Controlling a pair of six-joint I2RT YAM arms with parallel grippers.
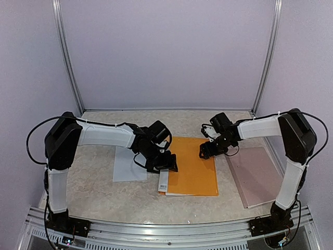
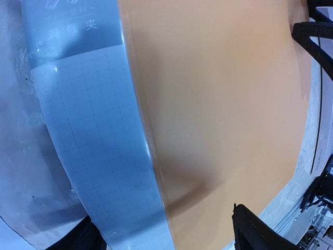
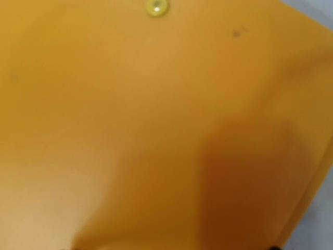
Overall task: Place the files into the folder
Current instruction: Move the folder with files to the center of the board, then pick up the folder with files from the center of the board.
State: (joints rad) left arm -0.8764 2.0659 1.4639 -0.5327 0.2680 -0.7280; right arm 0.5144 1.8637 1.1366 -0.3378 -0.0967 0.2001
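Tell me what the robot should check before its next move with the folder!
1. Folder open for papers: not ok, it lies shut.
2. Left pincer open: ok, above the white spine strip.
3. Right pincer open: ok, holding nothing.
4. Files in view: ok, lying left of the folder.
5. Number of sheets: cannot tell.
6. Pink board out of the way: ok, right of the folder.

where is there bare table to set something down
Bare table runs along the back wall, and again between the folder and the near rail. Crowded in the middle: paper sheet, folder and pinkish board lie side by side, left gripper and right gripper over the folder.
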